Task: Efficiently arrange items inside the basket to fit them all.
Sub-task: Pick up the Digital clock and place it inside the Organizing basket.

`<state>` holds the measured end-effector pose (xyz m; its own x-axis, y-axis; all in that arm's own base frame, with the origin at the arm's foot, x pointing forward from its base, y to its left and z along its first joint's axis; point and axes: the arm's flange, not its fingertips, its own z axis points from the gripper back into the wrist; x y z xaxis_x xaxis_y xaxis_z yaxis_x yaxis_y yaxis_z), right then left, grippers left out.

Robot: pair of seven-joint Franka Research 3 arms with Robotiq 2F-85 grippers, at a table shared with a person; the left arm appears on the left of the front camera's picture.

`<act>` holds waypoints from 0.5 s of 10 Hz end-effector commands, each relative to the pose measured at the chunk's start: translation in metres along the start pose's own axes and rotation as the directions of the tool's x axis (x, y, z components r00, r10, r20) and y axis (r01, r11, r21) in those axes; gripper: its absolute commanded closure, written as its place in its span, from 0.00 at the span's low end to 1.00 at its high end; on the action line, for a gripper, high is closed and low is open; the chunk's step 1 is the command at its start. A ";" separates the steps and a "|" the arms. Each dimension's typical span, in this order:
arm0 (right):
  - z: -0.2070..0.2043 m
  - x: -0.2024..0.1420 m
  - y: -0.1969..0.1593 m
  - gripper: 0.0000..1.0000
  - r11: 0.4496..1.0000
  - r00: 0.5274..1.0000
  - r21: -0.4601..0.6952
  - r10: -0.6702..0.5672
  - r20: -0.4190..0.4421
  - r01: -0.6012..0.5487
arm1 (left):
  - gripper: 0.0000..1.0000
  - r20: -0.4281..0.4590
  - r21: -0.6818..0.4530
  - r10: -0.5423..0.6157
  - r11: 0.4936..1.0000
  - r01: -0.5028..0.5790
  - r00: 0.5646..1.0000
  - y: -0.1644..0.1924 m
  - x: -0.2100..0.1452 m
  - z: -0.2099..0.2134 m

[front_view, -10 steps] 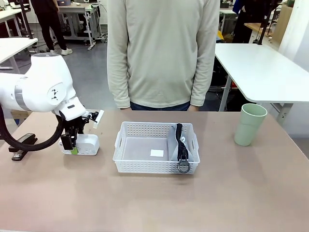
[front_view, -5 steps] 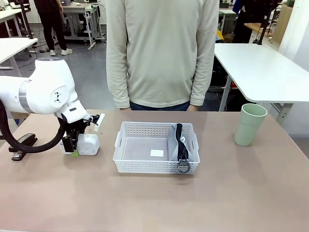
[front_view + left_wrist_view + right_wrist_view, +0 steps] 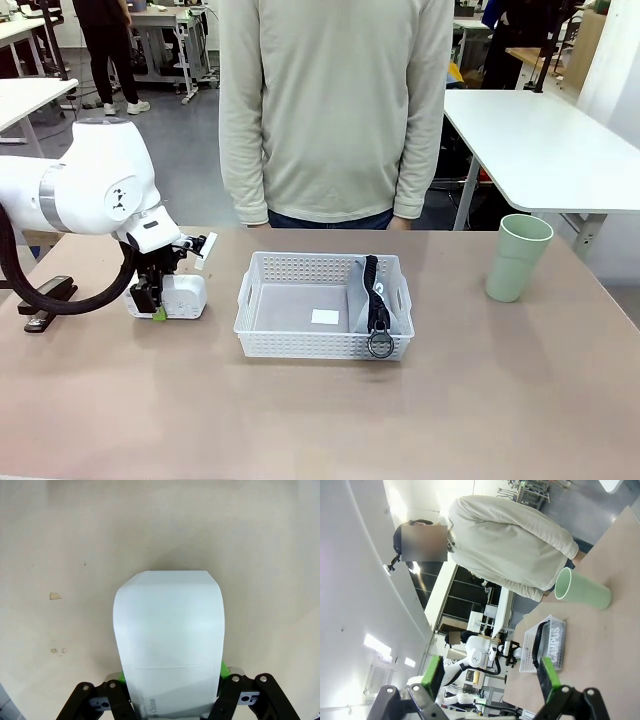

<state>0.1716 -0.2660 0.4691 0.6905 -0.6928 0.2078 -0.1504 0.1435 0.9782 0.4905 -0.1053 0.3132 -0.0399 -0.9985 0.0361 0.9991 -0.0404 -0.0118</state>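
the left gripper [image 3: 153,300] was seen lowered onto the white boxy device [image 3: 183,296], which sat on the table [image 3: 320,420] to the left of the basket [image 3: 300,345] and apart from it. in the left wrist view the green pads [image 3: 223,669] were seen pressed against the two sides of the device, so the fingers were clamped on it while its underside lay on the tabletop.

the right gripper [image 3: 490,680] was seen raised in the air with its fingers wide apart and nothing between them.

the basket was placed near the middle of the table. the grey zip pouch [image 3: 365,305] was stood on edge at the basket's right end, zipper uppermost, with its ring hung over the front rim.

the tall pale green cup [image 3: 517,257] was stood upright at the right of the table, well apart from the basket. the small black stapler [image 3: 45,300] was laid at the table's left edge, partly hidden by the arm's cable. a person [image 3: 335,110] was stood at the far side.
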 end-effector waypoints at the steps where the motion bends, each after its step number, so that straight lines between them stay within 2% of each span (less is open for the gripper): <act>1: -0.002 0.003 0.002 0.00 0.999 1.000 0.021 0.028 0.013 -0.028 | 1.00 0.004 -0.009 -0.001 1.000 0.001 1.000 0.002 -0.003 0.001; 2: -0.002 0.003 0.002 0.00 0.999 1.000 0.021 0.028 0.013 -0.028 | 0.85 0.007 -0.010 -0.004 1.000 0.004 1.000 0.002 -0.003 0.001; 4: -0.002 0.003 0.002 0.00 0.999 1.000 0.021 0.028 0.013 -0.028 | 1.00 0.004 0.000 0.004 1.000 -0.004 1.000 0.000 -0.004 0.003; 5: -0.002 0.003 0.002 0.00 0.999 1.000 0.021 0.028 0.013 -0.028 | 1.00 0.010 -0.002 0.017 1.000 -0.017 1.000 -0.001 -0.006 0.005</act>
<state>0.1716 -0.2660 0.4691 0.6905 -0.6928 0.2080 -0.1506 0.1436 0.9781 0.4908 -0.1042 0.3168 -0.0347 -0.9987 0.0379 0.9993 -0.0352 -0.0111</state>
